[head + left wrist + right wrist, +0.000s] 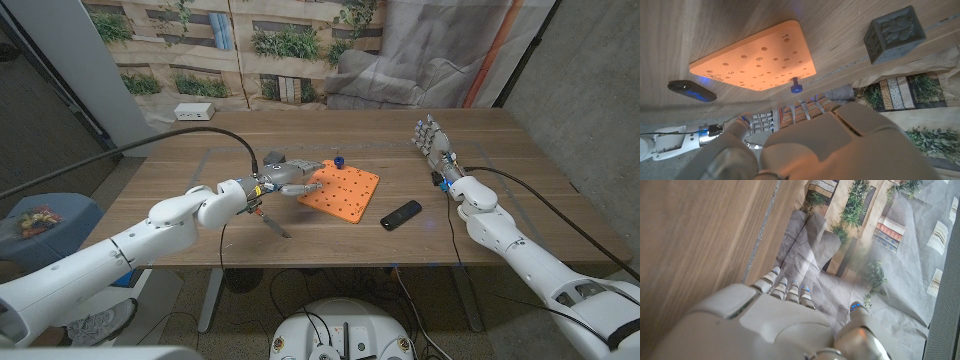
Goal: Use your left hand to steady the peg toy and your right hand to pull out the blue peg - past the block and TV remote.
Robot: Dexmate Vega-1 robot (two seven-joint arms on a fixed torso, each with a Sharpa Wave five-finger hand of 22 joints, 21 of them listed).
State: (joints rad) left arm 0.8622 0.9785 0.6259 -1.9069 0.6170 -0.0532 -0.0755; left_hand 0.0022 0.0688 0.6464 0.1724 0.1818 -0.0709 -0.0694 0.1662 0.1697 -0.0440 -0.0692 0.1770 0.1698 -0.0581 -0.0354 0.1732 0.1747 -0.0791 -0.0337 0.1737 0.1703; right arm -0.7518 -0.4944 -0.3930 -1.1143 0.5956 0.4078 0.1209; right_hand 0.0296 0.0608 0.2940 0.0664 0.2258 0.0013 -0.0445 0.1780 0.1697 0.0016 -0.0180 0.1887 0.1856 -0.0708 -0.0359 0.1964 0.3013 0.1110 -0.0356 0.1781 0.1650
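The orange peg toy (342, 190) lies near the middle of the wooden table (200, 150), with the blue peg (339, 160) standing at its far edge. The left hand (291, 177) reaches to the board's left edge, fingers extended, grasping nothing. The right hand (432, 139) stands well apart on the right, fingers spread and released. A dark block (894, 33) sits behind the left hand; a black TV remote (401, 214) lies just right of the board.

The left hand (290, 176) hovers above the left edge of the orange peg toy (341, 189). The blue peg (340, 160) stands at its far corner. The TV remote (401, 215) lies beside it. The right hand (432, 137) is well apart, fingers spread.
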